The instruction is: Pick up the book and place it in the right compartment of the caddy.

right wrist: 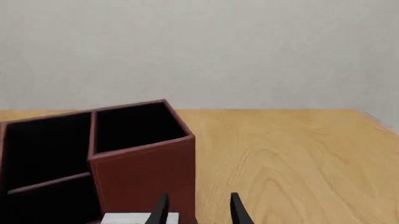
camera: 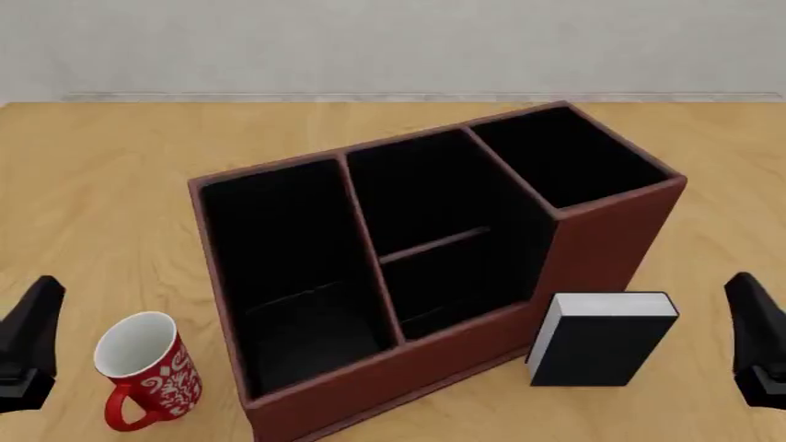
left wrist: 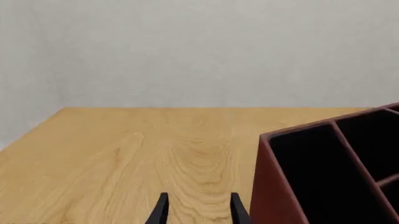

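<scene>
The caddy [camera: 610, 241] stands mid-table at an angle, dark red-brown with a black interior. Its right compartment [camera: 569, 158] is the tall squarish section at the raised end and holds nothing. The black book [camera: 601, 343] stands upright on the table against the caddy's front wall, white page block facing up. My right gripper [camera: 752, 336] is open, off to the book's right and apart from it. In the right wrist view the gripper [right wrist: 198, 212] shows the book's white edge [right wrist: 136, 218] just beside one finger. My left gripper [left wrist: 199, 212] is open over bare wood beside the caddy's wide end [left wrist: 272, 191].
A red mug [camera: 147, 370] with a white pattern stands at the front left, between my left gripper [camera: 29, 343] and the caddy. The middle section has a crossbar [camera: 433, 245]. A pale wall runs behind the table's far edge.
</scene>
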